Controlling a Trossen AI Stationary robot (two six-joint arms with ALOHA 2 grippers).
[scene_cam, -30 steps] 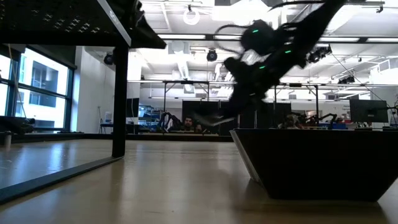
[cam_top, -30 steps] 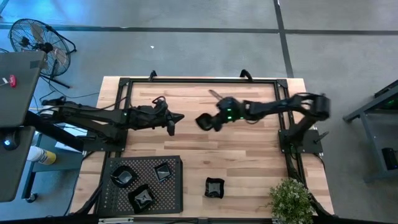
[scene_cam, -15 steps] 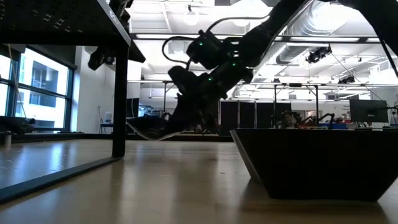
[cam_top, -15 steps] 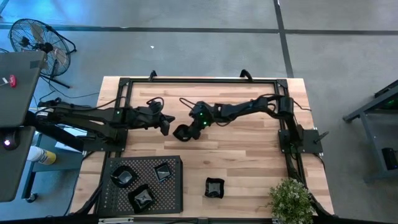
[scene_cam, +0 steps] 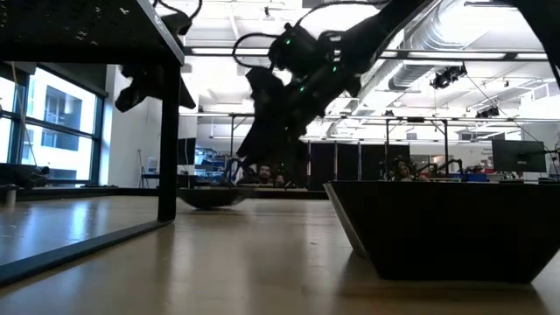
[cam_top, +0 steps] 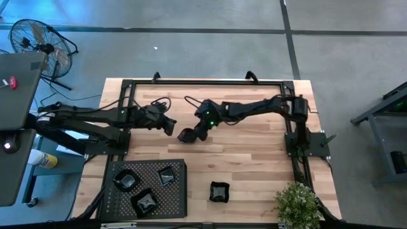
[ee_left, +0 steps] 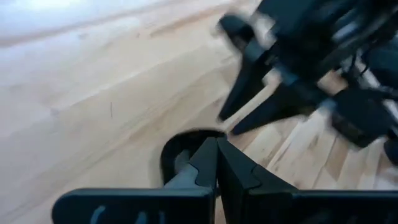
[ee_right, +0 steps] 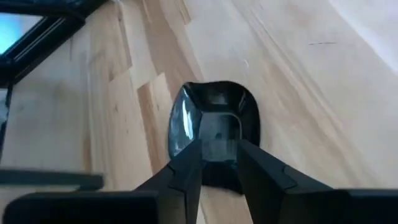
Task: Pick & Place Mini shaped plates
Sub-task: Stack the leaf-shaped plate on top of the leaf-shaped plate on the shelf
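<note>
A small glossy black mini plate (cam_top: 184, 136) lies flat on the wooden table (cam_top: 254, 152) at mid-left, and it also shows in the low view (scene_cam: 210, 198). My right gripper (ee_right: 217, 163) stands open just over it, slanting down, a finger on either side of the near rim (ee_right: 216, 177). My left gripper (ee_left: 216, 158) is shut and empty, and hovers close to the plate's left (cam_top: 170, 126). Three more mini plates (cam_top: 145, 201) lie in the black perforated tray (cam_top: 178, 203). Another mini plate (cam_top: 219, 191) rests on the table near its front edge. My right gripper's fingers (ee_right: 186, 168) stand apart across the plate's near rim, coming from the table's right and slanting down. I cannot tell whether they touch the rim. The plate lies on the table by its underside.
A black frame (cam_top: 191, 83) runs round the table's far and side edges. A potted plant (cam_top: 297, 203) stands at the front right corner. Bare wood lies between the tray, the lone plate and the right arm's base.
My right gripper has swung toward the table's left edge with the mini plate. The plate hung tilted and clear of the table before; it now lies flat on the wood close to my left gripper.
</note>
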